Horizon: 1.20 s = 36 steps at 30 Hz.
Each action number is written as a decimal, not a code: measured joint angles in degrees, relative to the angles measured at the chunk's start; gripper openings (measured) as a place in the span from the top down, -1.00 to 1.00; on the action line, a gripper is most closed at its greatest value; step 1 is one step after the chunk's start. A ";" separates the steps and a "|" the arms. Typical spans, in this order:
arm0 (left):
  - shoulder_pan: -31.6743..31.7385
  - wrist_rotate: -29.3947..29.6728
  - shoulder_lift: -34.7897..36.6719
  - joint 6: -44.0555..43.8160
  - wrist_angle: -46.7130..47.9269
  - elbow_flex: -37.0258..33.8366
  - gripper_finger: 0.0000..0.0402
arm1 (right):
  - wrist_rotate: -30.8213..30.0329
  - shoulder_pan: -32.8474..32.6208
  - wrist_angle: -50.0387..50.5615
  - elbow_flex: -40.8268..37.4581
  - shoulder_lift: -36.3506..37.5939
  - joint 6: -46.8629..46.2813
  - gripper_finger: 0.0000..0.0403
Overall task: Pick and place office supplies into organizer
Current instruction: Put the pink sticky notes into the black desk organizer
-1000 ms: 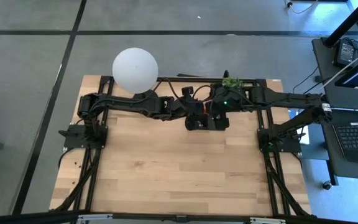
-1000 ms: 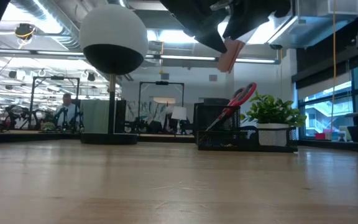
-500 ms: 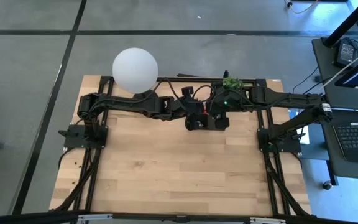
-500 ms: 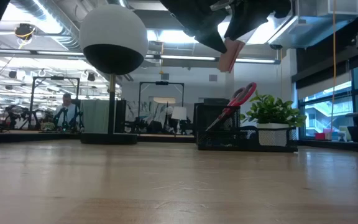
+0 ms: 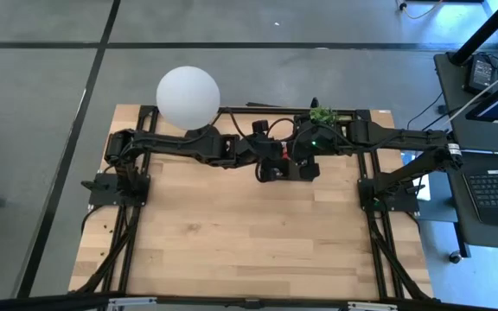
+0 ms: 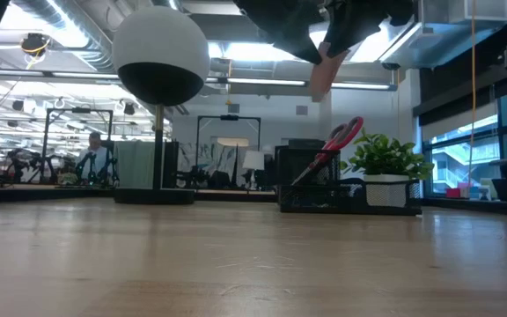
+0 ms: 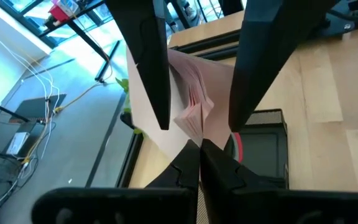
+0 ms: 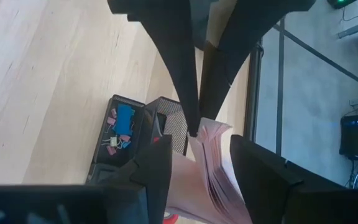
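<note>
The pink sticky-note pad (image 6: 321, 69) hangs high above the black organizer (image 6: 341, 195), which stands near the table's far edge. My left gripper (image 7: 201, 146) is shut on the pad (image 7: 191, 99). My right gripper (image 8: 201, 149) is open, with one finger on each side of the pad (image 8: 207, 168); I cannot tell whether they touch it. Both grippers meet over the organizer (image 5: 305, 170). The red-handled scissors (image 6: 340, 139) stand slanted in the organizer, handles up. A blue eraser (image 8: 124, 118) and small clips (image 8: 112, 140) lie in one compartment. Pens and pencils do not show. My left gripper pinches the pad between its two fingertips at one corner (image 7: 192, 130). The pad is lifted clear and tilted, and its sheets fan apart away from the pinched corner. Its free lower end (image 6: 317, 88) hangs in the air above the organizer.
The white globe lamp (image 5: 188, 97) stands on its round black base (image 6: 154, 195) at the far left. The green potted plant (image 6: 387, 158) sits right beside the organizer. Bare wooden tabletop (image 5: 249, 233) stretches across the middle and the near side.
The pad has risen a little and tipped slightly, its lower end swinging toward the table's left. The arms holding it stayed above the organizer.
</note>
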State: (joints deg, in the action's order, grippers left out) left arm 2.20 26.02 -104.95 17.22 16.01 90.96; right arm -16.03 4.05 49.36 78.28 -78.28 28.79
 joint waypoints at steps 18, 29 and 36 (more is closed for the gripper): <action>-0.25 0.00 0.01 -0.13 0.07 0.00 0.99 | 0.00 0.00 -0.23 0.00 0.02 -3.17 0.58; -0.25 -0.02 -0.04 -0.97 0.07 0.00 0.98 | 0.09 0.00 -0.08 0.00 0.02 -3.10 0.94; -0.25 -0.07 -0.06 -0.54 0.06 0.02 0.97 | 0.05 0.00 -0.10 0.00 0.02 -3.16 0.93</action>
State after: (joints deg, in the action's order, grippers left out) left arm 1.96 25.96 -105.01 16.67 16.07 90.98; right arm -15.98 4.05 49.25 78.28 -78.26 25.63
